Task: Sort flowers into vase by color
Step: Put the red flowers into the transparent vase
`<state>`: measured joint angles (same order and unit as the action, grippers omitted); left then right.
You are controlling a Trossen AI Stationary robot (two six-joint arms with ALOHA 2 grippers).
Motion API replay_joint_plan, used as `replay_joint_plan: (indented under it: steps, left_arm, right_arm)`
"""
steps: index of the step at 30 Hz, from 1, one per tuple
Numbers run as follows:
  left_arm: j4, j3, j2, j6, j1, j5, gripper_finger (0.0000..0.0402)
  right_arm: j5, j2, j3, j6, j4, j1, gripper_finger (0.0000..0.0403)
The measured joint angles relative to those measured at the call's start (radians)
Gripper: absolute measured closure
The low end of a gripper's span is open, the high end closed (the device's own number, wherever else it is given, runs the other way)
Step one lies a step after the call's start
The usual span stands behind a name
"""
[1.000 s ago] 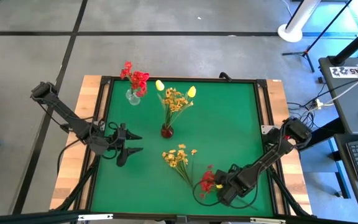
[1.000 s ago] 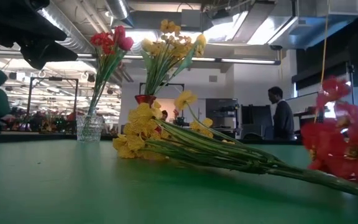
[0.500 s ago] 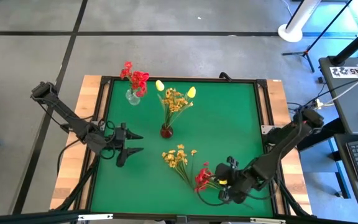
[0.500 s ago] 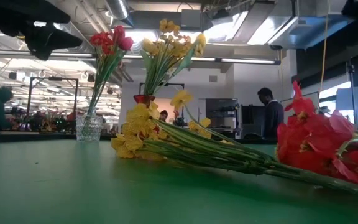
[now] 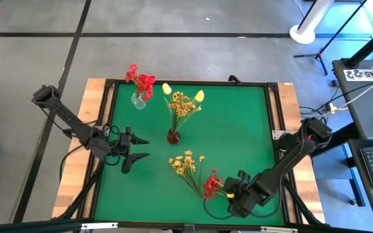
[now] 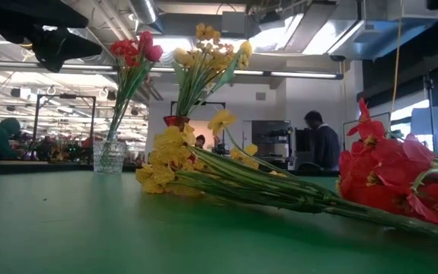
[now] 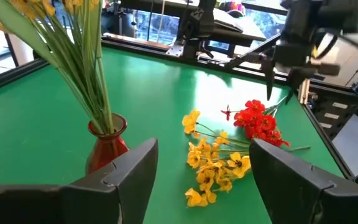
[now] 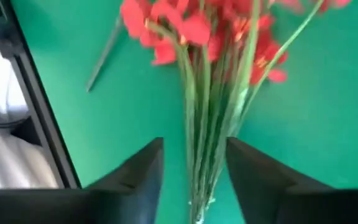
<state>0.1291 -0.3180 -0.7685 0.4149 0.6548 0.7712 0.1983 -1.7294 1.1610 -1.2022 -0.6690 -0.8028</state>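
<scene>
A red small-blossom spray point(image 5: 211, 186) point(image 6: 390, 183) lies flat near the table's near right corner. My right gripper point(image 5: 229, 193) point(image 8: 194, 142) is open and low over it, with one finger on each side of its green stems point(image 8: 211, 143). A yellow spray point(image 5: 185, 163) point(image 7: 213, 162) lies flat beside it. Red flowers stand in a clear glass vase point(image 5: 138, 100). Yellow flowers stand in a red vase point(image 5: 173, 136) point(image 7: 107, 140). My left gripper point(image 5: 141, 147) point(image 7: 204, 146) waits open at the table's left side. My right gripper comes at the red spray's stems point(image 8: 211, 143) along their length, from the stem ends toward the blossoms. One finger stands on each side of the bundle, which lies on the table. Whether the fingers touch the stems, I cannot tell.
A raised black frame point(image 5: 272, 110) edges the green table. Open green cloth lies on the far right and near left. The yellow spray's stems point(image 5: 196, 181) run close under the red blossoms. People stand in the room beyond the table's far edge point(image 6: 322, 141).
My right gripper has risen a little over the red spray's stems and turned slightly. The spray's blossom end has slid a little toward the left and the yellow spray, then stayed put. The left arm has kept still.
</scene>
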Motion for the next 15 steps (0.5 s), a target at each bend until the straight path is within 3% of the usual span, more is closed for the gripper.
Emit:
replay_joint_plan:
  steps: [4,8,12,15]
  left_arm:
    - [0.000,0.000,0.000,0.001,0.000,0.001,0.0154]
    - [0.002,0.000,0.000,0.002,0.000,0.001,0.0154]
    - [0.003,0.000,0.000,0.003,0.000,0.001,0.0154]
    - [0.003,0.000,0.000,0.003,0.000,0.002,0.0154]
  right_arm:
    - [-0.008,-0.051,0.001,0.001,0.029,0.000,0.0177]
    - [-0.017,-0.109,0.000,0.002,0.009,0.008,0.0152]
    - [-0.057,-0.150,0.001,0.007,0.007,0.032,0.0155]
    - [-0.086,-0.155,0.004,0.029,-0.006,0.043,0.0188]
